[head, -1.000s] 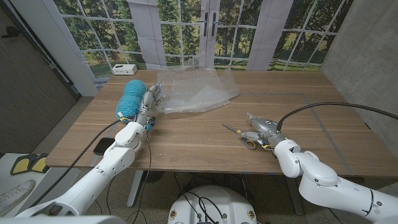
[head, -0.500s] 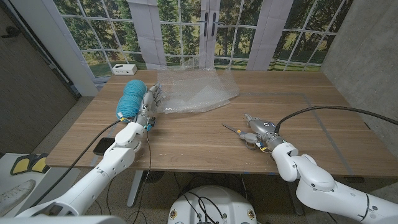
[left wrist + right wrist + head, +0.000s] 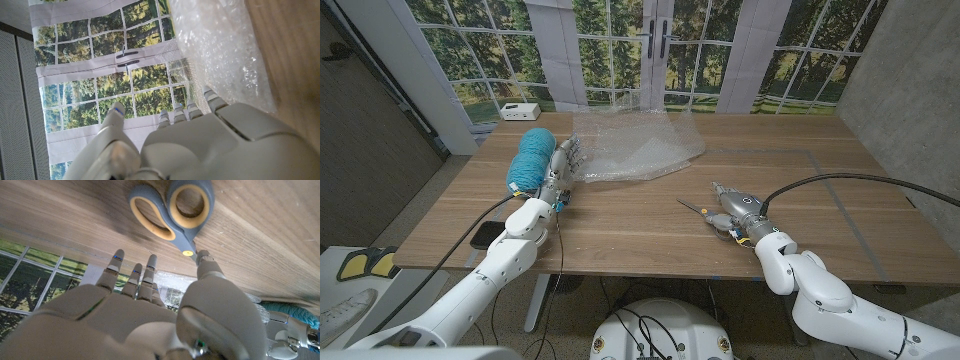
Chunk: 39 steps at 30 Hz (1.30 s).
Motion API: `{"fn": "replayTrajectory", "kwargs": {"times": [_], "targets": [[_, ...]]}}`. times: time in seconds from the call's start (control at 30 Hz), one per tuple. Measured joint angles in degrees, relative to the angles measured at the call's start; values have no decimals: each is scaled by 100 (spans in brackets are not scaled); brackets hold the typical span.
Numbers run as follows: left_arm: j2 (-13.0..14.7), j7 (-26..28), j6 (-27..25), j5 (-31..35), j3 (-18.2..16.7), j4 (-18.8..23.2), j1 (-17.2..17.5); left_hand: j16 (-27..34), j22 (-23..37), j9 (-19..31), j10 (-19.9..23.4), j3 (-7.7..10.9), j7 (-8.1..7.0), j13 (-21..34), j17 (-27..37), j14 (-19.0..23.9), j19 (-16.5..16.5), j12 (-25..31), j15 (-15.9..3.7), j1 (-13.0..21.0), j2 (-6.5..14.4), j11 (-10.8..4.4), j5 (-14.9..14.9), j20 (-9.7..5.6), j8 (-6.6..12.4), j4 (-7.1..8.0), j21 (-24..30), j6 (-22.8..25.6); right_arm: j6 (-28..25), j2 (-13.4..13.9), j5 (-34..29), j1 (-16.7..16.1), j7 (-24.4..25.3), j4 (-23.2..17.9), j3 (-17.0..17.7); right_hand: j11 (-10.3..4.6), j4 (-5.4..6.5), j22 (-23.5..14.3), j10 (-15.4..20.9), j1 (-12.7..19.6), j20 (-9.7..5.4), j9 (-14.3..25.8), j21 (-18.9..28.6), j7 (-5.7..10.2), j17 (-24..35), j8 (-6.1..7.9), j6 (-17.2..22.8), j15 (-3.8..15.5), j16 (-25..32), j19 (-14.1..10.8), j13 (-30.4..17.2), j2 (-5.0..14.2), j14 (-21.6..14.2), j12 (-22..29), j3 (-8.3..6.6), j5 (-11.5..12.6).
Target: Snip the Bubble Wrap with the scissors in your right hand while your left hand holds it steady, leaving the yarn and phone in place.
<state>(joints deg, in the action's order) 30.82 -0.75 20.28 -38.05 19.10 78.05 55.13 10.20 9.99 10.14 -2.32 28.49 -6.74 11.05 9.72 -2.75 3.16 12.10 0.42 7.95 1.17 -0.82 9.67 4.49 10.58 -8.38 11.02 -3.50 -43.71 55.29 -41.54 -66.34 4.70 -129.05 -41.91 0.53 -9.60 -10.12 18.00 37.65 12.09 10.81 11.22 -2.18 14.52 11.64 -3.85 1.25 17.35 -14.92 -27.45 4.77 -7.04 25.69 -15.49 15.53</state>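
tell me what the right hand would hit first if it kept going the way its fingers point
Most likely the bubble wrap: the right hand sits open beside the scissors, fingers pointing past them toward the wrap. Whether the thumb already touches the pivot is hard to tell.

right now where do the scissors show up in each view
Head view: the scissors lie on the table's right half, blades pointing left, just under the right hand.
Right wrist view: the scissors sit at top centre, grey and yellow handles past the fingertips.
Left wrist view: not in it.
Shared landmark: the bubble wrap, also seen in the left wrist view and faintly in the right wrist view.
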Motion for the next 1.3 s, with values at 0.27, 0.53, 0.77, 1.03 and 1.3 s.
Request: {"fn": "replayTrajectory", "kwargs": {"times": [0.27,0.53,0.77,1.03,1.3], "targets": [[11,31,2,0,0,43,20,0,0,0,0,0,0,0,0,0,0,0,0,0,0,0,0,0,0,0,0,0,29,-127,-147,-28,7,114,-11,-23,-16,0,23,31,30,0,0,-28,26,0,28,0,0,29,-85,-31,0,84,-16,39],[16,35,7,7,-3,56,25,0,0,0,0,-24,0,0,0,0,0,0,0,0,0,0,0,0,0,24,0,0,70,-199,-286,-41,7,201,-34,-85,6,-1,128,86,29,0,0,-80,51,1,125,22,0,29,-186,-23,-24,237,-37,105],[21,36,7,8,-11,62,27,0,0,0,0,-24,0,0,0,0,0,0,0,0,0,0,0,0,0,24,0,0,92,-240,-435,-46,-13,255,-52,-125,6,-1,331,144,29,-1,1,-152,56,1,234,50,0,29,-271,-38,-96,398,-37,166],[22,36,12,7,-18,63,30,0,0,0,0,-24,0,0,0,0,0,0,0,0,0,0,0,0,0,24,0,0,105,-277,-583,-46,-87,297,-65,-104,6,-1,351,174,29,-1,1,-151,80,1,233,69,0,28,-297,-68,-115,421,-37,165],[28,30,16,-1,-27,59,33,0,0,0,0,-24,0,0,0,0,0,0,0,0,0,0,0,0,0,24,0,0,116,-351,-737,-2,-207,394,-105,-104,28,-2,351,174,29,-1,1,-150,80,1,233,69,0,28,-350,-68,-115,443,-58,209]]}}
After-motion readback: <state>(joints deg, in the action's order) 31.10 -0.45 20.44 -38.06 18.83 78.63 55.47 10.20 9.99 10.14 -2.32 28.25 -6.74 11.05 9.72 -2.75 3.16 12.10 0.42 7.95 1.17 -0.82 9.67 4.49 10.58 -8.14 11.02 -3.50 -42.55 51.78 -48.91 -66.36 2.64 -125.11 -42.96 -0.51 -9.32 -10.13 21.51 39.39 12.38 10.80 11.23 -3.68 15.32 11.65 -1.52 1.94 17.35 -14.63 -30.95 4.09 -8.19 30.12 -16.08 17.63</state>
